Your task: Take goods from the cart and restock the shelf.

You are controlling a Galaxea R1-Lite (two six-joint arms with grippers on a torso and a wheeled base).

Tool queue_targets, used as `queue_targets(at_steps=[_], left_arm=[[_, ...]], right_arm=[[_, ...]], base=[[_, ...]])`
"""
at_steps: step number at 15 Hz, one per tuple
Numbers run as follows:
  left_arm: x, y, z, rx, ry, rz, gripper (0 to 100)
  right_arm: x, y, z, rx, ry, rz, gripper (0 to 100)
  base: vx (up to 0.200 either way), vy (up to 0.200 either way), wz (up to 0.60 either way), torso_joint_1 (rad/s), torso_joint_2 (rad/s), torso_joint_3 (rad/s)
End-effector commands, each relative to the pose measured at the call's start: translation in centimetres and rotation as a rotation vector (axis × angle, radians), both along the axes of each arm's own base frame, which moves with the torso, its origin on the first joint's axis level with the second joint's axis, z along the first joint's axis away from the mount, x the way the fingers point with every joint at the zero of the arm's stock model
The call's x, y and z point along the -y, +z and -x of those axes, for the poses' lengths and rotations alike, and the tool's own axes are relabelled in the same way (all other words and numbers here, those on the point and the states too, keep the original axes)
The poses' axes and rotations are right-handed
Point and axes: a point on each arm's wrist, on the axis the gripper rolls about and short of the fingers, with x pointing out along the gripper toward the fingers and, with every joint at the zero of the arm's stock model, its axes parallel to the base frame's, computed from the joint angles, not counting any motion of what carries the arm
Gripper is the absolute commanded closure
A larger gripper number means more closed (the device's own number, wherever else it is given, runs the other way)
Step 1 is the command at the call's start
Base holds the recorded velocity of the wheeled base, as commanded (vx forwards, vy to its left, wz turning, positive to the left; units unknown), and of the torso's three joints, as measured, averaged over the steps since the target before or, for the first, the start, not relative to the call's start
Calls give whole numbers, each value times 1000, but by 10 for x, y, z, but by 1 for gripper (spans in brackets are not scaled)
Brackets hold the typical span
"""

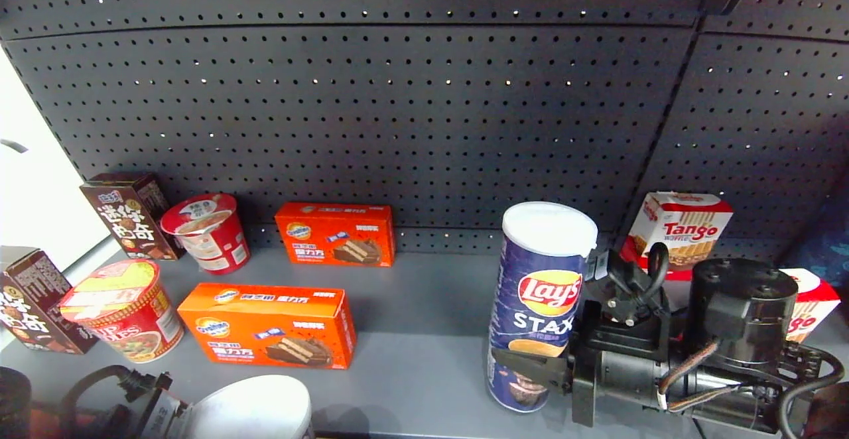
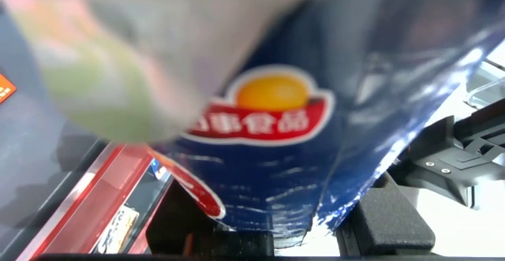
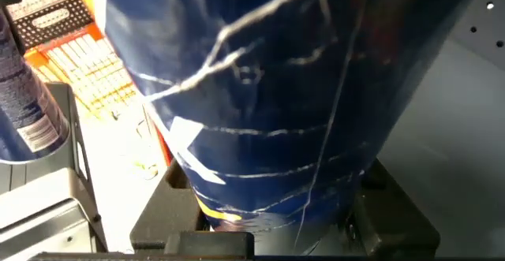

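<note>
My right gripper (image 1: 530, 369) is clamped low on the chip can (image 1: 540, 293), one finger across its front and the other behind it, and in the right wrist view the blue wall of the can sits tight between my pads (image 3: 394, 221). The can stands upright toward the right part of the shelf (image 1: 424, 346), near the front edge. Its base looks to be on the board or just above it; I cannot tell which from here. A wafer box (image 1: 683, 227) stands behind it to the right, and the nearer orange box (image 1: 268, 326) lies well apart on the left. I judge this to be the placing step for this can: it has reached the shelf and is not yet let go. The next move calls for making sure the base is flat on the board, then spreading the fingers without tipping a tall, narrow can, and drawing the hand back clear of the wafer box. My left gripper (image 2: 284, 233) is low at the front left, and it appears closed on a second can (image 1: 255, 406), whose white lid shows below the shelf edge. That one waits its turn. The open stretch of board between the orange box and the chip can looks a fair spot for it.
</note>
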Motion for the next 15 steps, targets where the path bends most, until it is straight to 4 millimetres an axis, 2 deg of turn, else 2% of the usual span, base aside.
queue_targets(at_steps=[1,7,14,15], left_arm=[[1,-1,-1,-6,-1,-3,100],[1,-1,-1,-11,1,-6,100],[0,-3,-1,-19,0,-9,100],[0,-3,-1,-19,-2,-9,100]], right_arm=[[2,-7,2,-16,1,14,100],[4,-20,-6,-23,-22,18,100],[3,-26,-6,-39,-14,31,100],[4,-28,-4,-44,-13,39,0]], base=[[0,0,0,0,0,0],[0,0,0,0,0,0],[0,0,0,0,0,0],[0,0,0,0,0,0]])
